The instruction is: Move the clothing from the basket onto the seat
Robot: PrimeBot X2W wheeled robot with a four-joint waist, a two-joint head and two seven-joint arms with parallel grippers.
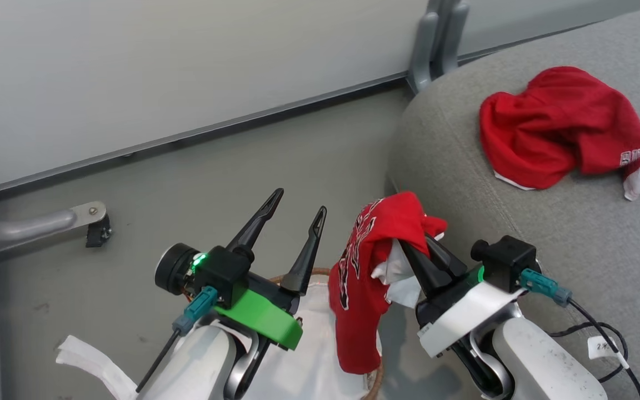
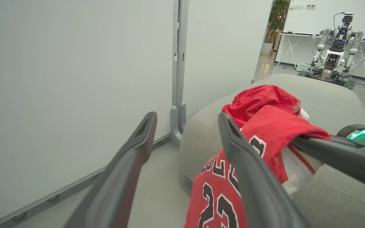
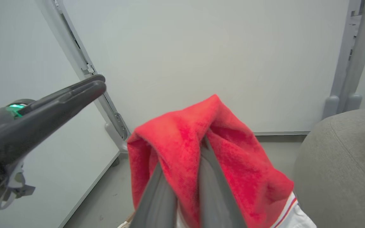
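Observation:
A red jersey (image 1: 361, 278) with a black "23" hangs from my right gripper (image 1: 421, 230), which is shut on a fold of it; the cloth drapes over the fingers (image 3: 182, 152) and dangles above the basket (image 1: 374, 383). My left gripper (image 1: 300, 208) stands open just left of the jersey (image 2: 220, 196), holding nothing, its fingers (image 2: 131, 158) well apart. A second red garment (image 1: 561, 125) with white trim lies crumpled on the grey seat (image 1: 575, 233). The basket is mostly hidden under my arms; its brown rim and white liner (image 1: 309, 355) show.
A pale partition wall (image 1: 159, 72) with a grey post (image 1: 436, 39) stands behind the seat. A metal foot bracket (image 1: 48, 222) sits on the grey floor at left. Another robot (image 2: 334, 53) stands far off beyond the seat. A black cable (image 1: 603, 328) trails by my right wrist.

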